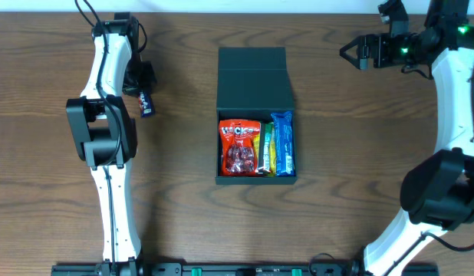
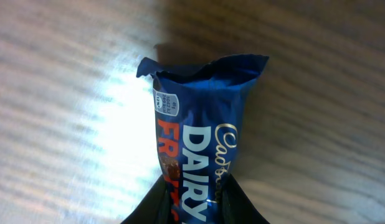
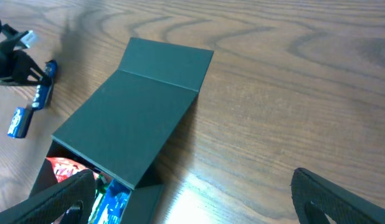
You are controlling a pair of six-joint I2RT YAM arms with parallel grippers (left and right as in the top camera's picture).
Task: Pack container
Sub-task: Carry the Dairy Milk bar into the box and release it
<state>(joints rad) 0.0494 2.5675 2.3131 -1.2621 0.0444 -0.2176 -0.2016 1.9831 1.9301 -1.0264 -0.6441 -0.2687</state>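
Claw (image 2: 195, 202) has a blue Cadbury Dairy Milk bar (image 2: 205, 112) pinched between its two dark fingers (image 2: 147, 210). The bar sticks straight out ahead of the claw, crimped end farthest away. Wood table (image 2: 317, 74) underneath, with a big glare patch to the claw's left.

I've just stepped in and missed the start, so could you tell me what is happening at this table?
The robot is packing snacks into the dark container, which sits open mid-table with a red packet and several bars already inside. The left gripper has its fingers closed on a blue Cadbury chocolate bar, off on its own side and not yet over the container. The right gripper is open, empty and well away.
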